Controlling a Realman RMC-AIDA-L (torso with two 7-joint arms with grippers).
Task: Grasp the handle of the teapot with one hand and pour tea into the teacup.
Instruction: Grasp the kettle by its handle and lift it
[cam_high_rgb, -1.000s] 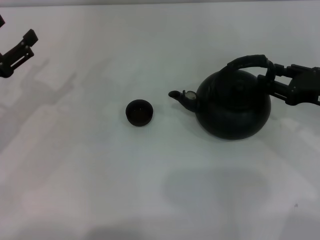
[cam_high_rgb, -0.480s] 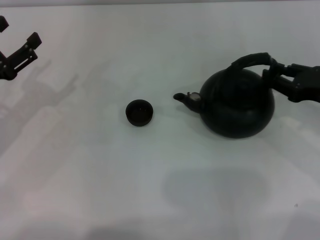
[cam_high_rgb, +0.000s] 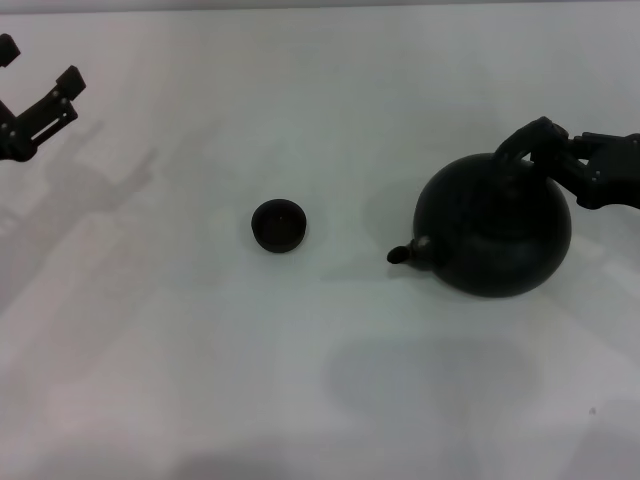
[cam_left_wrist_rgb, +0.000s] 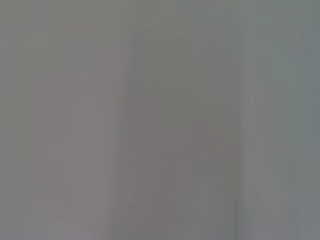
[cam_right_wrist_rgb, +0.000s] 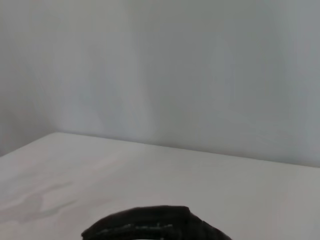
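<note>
The large round black teapot (cam_high_rgb: 495, 235) is at the right in the head view, tipped, with its short spout (cam_high_rgb: 400, 255) pointing left and toward me. Its black arched handle (cam_high_rgb: 522, 142) rises at the pot's upper right. My right gripper (cam_high_rgb: 548, 145) comes in from the right edge and is shut on the handle. The small dark teacup (cam_high_rgb: 278, 225) stands upright on the table to the left of the spout, with a clear gap between them. A black curved part, likely the handle (cam_right_wrist_rgb: 145, 225), shows at the bottom of the right wrist view. My left gripper (cam_high_rgb: 38, 92) is open and empty at the far left.
The white table (cam_high_rgb: 320, 380) carries only the teapot and teacup. The teapot casts a soft shadow (cam_high_rgb: 430, 375) on the table to its left. The left wrist view shows only a blank grey surface.
The teapot has shifted a little right and turned and tipped in the right gripper's hold, its spout swinging from level-left down toward me. The teacup and left arm have not moved.
</note>
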